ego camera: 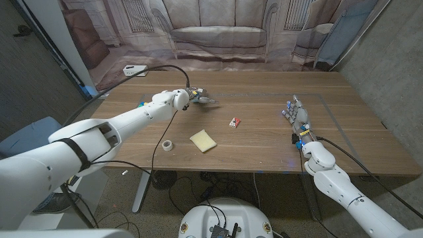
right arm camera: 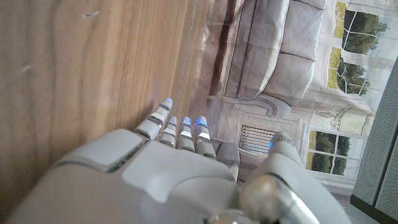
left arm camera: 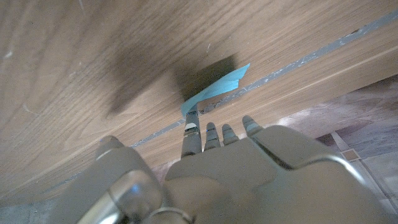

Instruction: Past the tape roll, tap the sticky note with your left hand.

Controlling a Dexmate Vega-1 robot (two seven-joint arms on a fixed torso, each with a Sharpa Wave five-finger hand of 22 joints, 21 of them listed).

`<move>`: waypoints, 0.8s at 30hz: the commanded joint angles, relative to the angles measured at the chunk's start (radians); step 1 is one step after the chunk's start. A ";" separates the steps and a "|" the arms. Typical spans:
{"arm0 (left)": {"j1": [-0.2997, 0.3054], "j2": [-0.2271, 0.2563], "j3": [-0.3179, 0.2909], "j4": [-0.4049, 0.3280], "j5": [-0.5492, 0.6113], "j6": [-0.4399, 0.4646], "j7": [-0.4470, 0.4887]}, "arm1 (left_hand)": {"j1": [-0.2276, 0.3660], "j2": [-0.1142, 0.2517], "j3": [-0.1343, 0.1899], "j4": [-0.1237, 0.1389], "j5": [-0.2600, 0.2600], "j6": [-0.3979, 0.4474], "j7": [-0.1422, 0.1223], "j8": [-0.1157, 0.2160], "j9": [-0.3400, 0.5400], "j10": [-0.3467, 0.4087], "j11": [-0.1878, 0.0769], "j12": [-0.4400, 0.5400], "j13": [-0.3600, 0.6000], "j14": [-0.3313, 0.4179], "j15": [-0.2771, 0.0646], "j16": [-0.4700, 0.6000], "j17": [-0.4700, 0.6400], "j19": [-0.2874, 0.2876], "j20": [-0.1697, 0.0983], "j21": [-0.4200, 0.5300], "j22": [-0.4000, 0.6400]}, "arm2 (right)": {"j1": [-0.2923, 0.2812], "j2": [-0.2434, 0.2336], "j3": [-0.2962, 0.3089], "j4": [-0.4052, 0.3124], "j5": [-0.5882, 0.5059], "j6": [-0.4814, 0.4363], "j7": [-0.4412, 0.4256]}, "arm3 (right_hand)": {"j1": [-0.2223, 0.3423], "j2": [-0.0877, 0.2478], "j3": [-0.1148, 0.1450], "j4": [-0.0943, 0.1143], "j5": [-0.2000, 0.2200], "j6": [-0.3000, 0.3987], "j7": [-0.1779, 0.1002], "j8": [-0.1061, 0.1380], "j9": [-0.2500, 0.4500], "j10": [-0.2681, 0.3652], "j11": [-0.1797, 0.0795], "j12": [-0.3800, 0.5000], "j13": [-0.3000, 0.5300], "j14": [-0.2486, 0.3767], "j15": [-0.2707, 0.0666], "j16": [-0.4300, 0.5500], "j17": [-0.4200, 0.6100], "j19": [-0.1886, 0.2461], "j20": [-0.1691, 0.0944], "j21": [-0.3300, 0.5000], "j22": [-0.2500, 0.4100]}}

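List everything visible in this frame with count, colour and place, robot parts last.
tape roll: one, white, near the table's front edge, left of the sponge.
sponge: one, pale yellow, front middle of the table, untouched.
small card: one, red and white, mid-table, beyond and right of the sponge.
blue tape strip: one, light blue, on the table just ahead of the left hand's fingers.
table: one, brown wood.
sofa backdrop: one, grey-beige, behind the table.
left hand: one, silver-grey, over the far left-middle of the table, holding nothing.
right hand: one, white-grey, on the table's right side, fingers apart, holding nothing.
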State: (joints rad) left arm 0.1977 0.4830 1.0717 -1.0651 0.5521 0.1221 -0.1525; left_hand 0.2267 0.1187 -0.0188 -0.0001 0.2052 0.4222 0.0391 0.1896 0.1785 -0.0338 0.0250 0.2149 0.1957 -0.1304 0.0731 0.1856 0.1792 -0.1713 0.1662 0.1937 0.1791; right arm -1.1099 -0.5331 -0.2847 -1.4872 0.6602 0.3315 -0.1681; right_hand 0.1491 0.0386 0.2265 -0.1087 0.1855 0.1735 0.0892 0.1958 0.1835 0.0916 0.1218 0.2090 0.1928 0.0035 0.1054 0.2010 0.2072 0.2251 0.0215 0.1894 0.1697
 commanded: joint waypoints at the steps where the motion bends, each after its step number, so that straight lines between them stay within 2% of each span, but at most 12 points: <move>1: 0.015 0.002 -0.007 -0.028 0.000 0.011 -0.011 | 0.009 -0.002 0.005 0.002 0.000 0.015 0.002 0.004 0.003 0.000 0.005 0.005 0.003 0.005 -0.003 0.004 0.002 -0.049 0.002 0.009 0.006 | 0.002 -0.004 0.002 -0.001 0.005 -0.003 0.008 | -0.002 0.003 0.003 -0.005 0.005 0.005 0.001 0.000 0.006 0.011 0.003 0.002 0.005 0.006 0.001 0.004 0.001 0.007 0.006 0.006 0.003; 15: 0.007 -0.022 -0.004 -0.007 -0.001 -0.011 0.003 | 0.010 -0.001 0.006 0.001 0.000 0.016 0.000 0.003 0.003 -0.002 0.004 0.004 0.003 0.005 -0.003 0.004 0.002 -0.049 0.002 0.009 0.006 | -0.018 -0.005 0.009 -0.014 0.008 0.001 -0.004 | -0.003 0.004 0.003 -0.005 0.005 0.006 0.001 0.000 0.006 0.014 0.003 0.003 0.006 0.006 0.001 0.004 0.001 0.007 0.006 0.006 0.003; 24: 0.019 -0.005 -0.011 -0.036 0.000 0.005 -0.001 | 0.011 -0.001 0.007 0.001 -0.001 0.015 0.000 0.003 0.003 -0.001 0.006 0.005 0.003 0.006 -0.003 0.004 0.002 -0.049 0.002 0.009 0.006 | -0.021 -0.006 0.010 -0.019 0.005 0.002 -0.007 | -0.003 0.004 0.003 -0.005 0.005 0.006 0.002 0.000 0.006 0.014 0.002 0.002 0.006 0.006 0.002 0.004 0.002 0.008 0.007 0.006 0.003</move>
State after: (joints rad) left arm 0.2075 0.4688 1.0670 -1.0791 0.5525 0.1199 -0.1550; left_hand 0.2267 0.1186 -0.0147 0.0041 0.2052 0.4293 0.0461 0.1896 0.1807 -0.0337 0.0250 0.2149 0.1956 -0.1304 0.0731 0.1856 0.1792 -0.1713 0.1662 0.1937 0.1790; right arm -1.1249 -0.5377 -0.2769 -1.4994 0.6668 0.3313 -0.1705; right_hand 0.1492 0.0386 0.2265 -0.1087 0.1855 0.1733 0.0893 0.1958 0.1835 0.0984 0.1180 0.2091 0.1927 0.0034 0.1052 0.2011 0.2070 0.2251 0.0215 0.1894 0.1697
